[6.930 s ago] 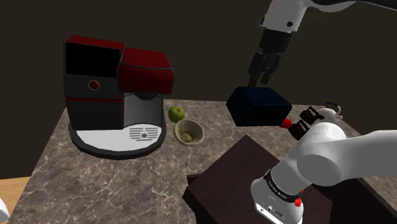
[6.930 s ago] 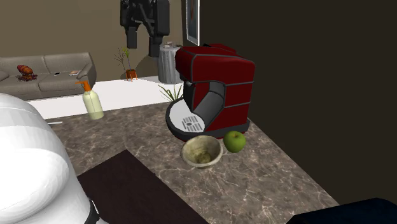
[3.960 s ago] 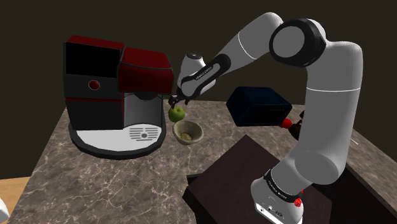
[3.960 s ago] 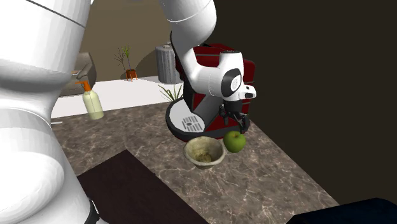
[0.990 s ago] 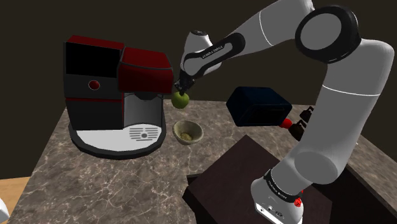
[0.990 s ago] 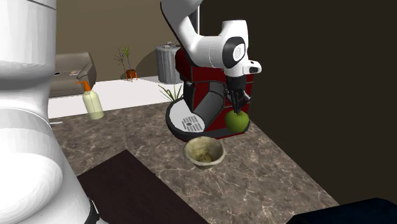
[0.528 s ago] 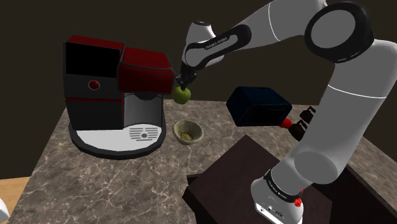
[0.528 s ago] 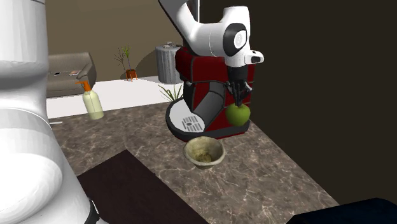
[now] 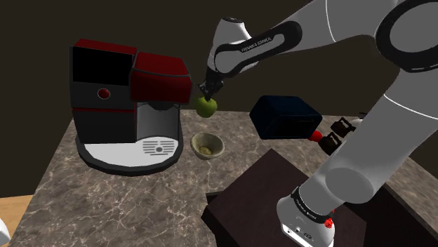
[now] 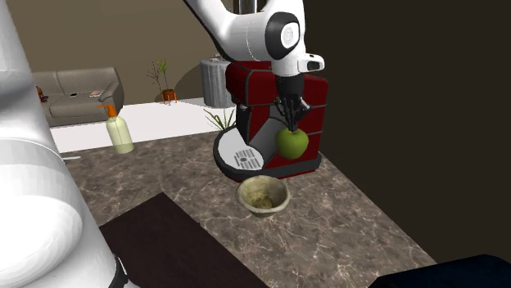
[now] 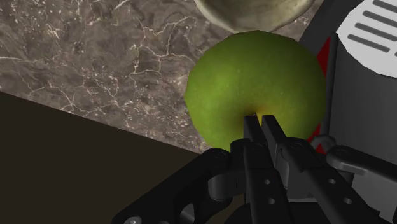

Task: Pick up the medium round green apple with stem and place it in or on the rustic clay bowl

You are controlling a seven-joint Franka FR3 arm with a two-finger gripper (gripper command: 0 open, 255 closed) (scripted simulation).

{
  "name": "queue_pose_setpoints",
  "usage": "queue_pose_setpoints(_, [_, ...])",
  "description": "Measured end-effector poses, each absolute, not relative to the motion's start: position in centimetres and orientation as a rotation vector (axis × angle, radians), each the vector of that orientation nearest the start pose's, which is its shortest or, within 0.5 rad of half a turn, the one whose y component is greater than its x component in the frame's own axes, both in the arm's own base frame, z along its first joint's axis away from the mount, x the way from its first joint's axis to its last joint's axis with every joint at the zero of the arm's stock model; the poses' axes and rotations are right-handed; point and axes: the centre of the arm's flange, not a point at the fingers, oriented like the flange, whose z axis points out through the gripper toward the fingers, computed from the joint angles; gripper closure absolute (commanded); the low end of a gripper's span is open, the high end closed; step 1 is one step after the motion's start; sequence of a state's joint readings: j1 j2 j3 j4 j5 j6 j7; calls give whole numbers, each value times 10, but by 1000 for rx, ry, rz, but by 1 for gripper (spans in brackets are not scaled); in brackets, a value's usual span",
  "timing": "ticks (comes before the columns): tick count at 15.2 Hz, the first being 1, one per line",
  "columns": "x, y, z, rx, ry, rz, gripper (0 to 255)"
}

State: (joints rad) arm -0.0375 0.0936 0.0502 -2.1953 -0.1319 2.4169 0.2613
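Note:
A round green apple (image 9: 206,107) hangs in the air above the marble counter, in front of the red coffee machine (image 9: 126,105). My black gripper (image 9: 207,92) is shut on the apple's top at the stem, its fingers almost meeting. In the second exterior view the apple (image 10: 291,142) hangs above and slightly right of the pale clay bowl (image 10: 243,196). The bowl (image 9: 220,144) rests on the counter with a dull olive lump inside. In the wrist view the apple (image 11: 254,89) sits at the gripper (image 11: 261,118), with the bowl (image 11: 254,13) just beyond it.
The red coffee machine (image 10: 270,106) with its white drip tray stands close behind the apple. A dark blue box (image 9: 284,117) lies right of the bowl in the shoulder view. A soap bottle (image 10: 120,131) stands at the counter's far edge. My dark stand (image 9: 267,196) fills the near corner.
Over the last second the gripper has carried the apple a little rightward in the shoulder view and toward the bowl in the second exterior view. The grip has stayed shut.

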Motion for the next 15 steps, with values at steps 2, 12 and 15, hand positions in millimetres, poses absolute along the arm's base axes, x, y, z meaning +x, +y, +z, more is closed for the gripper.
queue_pose_setpoints(2, [529, 11, 366, -3194, 250, -222, 255])
queue_pose_setpoints(12, [440, 41, 380, -3195, 250, -222, 255])
queue_pose_setpoints(15, [438, 40, 365, -3195, 250, -221, 255])
